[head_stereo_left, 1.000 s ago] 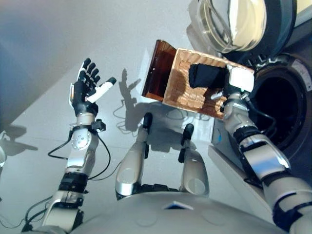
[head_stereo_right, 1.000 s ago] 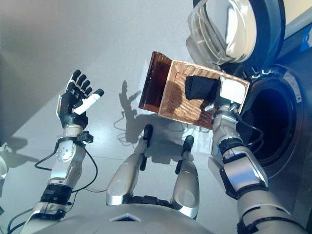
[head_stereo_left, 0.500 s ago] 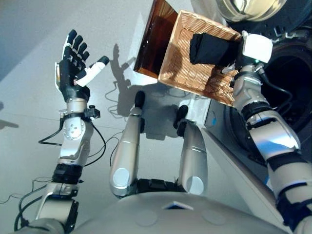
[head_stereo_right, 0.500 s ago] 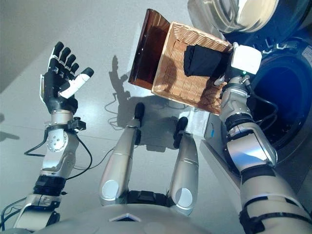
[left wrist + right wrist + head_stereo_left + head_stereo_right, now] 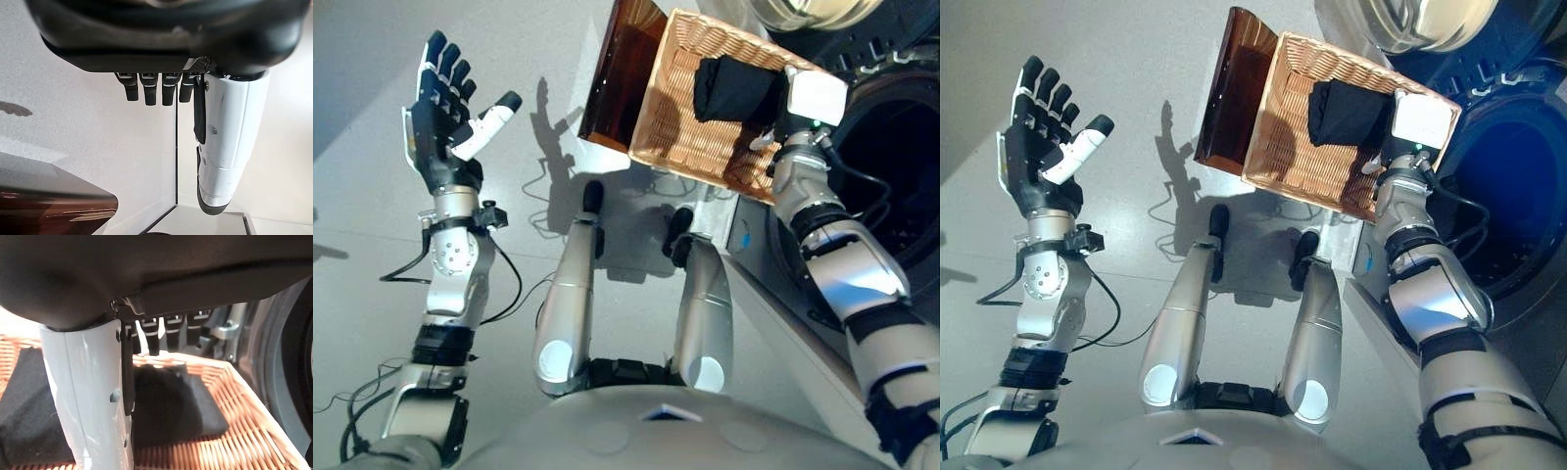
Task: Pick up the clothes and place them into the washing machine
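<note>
Black clothes (image 5: 736, 90) folded in a dark bundle, lying inside the woven wicker basket (image 5: 700, 147), a little short of the basket's right-hand wall and close to the washing machine's side. Basket tipped toward the camera, weave lit orange-tan, with a glossy dark-brown panel (image 5: 619, 83) standing along its left edge. Right hand (image 5: 781, 103) reaching in over the basket's near-right corner, white thumb cover showing just beside the cloth; in the right wrist view, fingers (image 5: 171, 328) hanging straight and apart above the black fabric (image 5: 166, 411), not curled round it, thumb stretched along the cloth. Immediately right of the basket, the washing machine's dark round drum opening (image 5: 891, 186) gaping, its open glass door (image 5: 803, 12) just visible at the top edge. Far off to the left, well clear of everything, left hand (image 5: 440, 117) raised palm-inward over the grey floor (image 5: 372, 255), fingers spread and straight, white-covered thumb jutting out, holding nothing; same story in the left wrist view, fingers (image 5: 151, 90) loose and empty. No writing or labels clear enough to make out anywhere.
</note>
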Available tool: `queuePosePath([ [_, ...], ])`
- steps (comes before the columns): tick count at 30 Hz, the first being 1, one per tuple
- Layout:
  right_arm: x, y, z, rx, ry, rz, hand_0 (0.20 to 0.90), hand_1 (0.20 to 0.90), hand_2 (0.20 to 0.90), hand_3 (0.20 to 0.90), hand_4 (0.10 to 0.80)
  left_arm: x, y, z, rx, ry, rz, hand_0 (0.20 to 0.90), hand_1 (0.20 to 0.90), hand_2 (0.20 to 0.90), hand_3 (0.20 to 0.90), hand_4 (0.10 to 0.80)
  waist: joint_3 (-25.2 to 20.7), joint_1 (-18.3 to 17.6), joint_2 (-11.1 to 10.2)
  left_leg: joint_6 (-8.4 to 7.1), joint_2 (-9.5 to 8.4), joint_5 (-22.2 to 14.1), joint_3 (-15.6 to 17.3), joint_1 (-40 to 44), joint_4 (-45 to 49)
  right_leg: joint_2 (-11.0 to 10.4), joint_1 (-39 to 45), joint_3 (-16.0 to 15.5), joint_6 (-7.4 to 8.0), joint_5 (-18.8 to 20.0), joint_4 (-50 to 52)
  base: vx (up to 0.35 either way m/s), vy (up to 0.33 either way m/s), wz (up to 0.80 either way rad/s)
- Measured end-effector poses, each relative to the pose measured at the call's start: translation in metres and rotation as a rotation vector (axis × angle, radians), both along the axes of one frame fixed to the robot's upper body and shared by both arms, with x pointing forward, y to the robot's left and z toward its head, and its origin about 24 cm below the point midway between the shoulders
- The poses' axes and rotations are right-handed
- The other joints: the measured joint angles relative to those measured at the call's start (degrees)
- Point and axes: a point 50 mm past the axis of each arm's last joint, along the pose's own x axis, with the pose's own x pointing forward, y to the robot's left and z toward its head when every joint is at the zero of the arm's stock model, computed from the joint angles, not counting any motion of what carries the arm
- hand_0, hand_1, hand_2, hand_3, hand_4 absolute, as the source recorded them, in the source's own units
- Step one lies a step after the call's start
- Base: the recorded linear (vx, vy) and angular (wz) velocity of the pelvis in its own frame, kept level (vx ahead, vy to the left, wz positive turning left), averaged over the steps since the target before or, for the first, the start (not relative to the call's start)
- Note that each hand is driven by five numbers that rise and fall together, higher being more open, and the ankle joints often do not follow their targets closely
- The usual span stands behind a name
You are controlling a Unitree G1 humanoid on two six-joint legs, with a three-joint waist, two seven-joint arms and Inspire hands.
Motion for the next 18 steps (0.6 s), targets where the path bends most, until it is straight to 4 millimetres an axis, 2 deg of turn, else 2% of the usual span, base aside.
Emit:
queuePosePath([
  [8,-0.0002,-0.0005,-0.0005,0.013,0.000,-0.004,0.900,0.900,0.900,0.900,0.800,-0.0071,0.0036,-0.0098,0.001,0.038,0.013,0.900,0.900,0.900,0.900,0.800,-0.09,0.38,0.09,-0.01,-0.08,0.64,-0.15,-0.01,-1.33,-0.15,-0.57,-0.37,-0.16,-0.17,-0.07,0.003,-0.034,0.03],
  [18,-0.0010,-0.0054,-0.0007,0.021,0.008,-0.030,0.900,0.900,0.900,0.900,0.800,-0.0055,0.0033,-0.0068,0.001,0.026,0.012,0.900,0.900,0.900,0.900,0.800,-0.13,1.52,0.37,-0.73,-0.20,1.52,-0.45,0.03,-3.31,-0.06,-1.39,-0.60,-0.86,-0.70,0.03,-0.002,-0.028,0.02],
])
